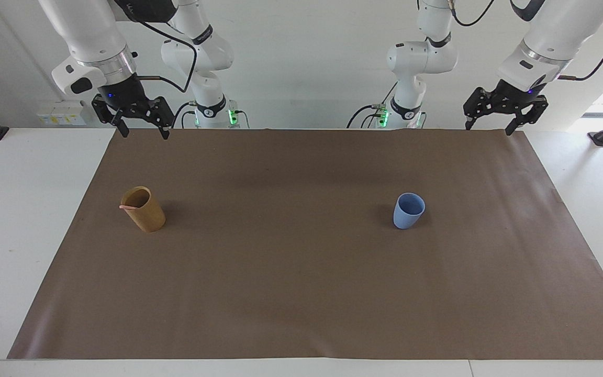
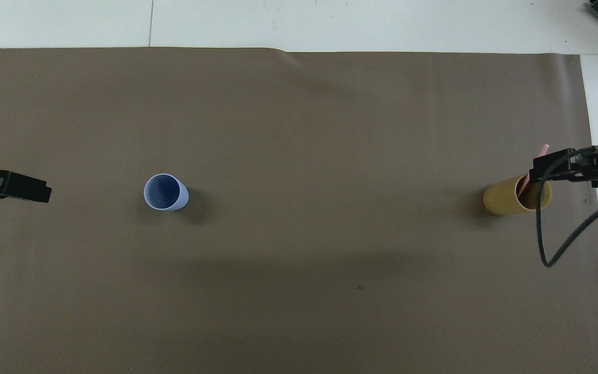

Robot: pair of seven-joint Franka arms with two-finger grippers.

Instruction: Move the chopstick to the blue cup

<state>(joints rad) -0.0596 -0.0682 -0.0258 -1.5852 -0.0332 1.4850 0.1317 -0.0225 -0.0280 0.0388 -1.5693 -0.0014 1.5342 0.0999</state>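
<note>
White jointed arms (image 1: 92, 36), black grippers — looping black cables (image 2: 543, 228), green base lights (image 1: 233, 115).

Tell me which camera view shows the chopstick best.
The overhead view. There the chopstick shows as a slanted pink stick rising out of the tan cup, though the right gripper crosses part of it. In the facing view only a short pink tip shows at the cup's rim.

White worktop (image 1: 29, 220) mostly covered by a brown paper sheet (image 1: 301, 293); plain white wall (image 1: 306, 63) at the robots' end, daylight entering at one corner.
</note>
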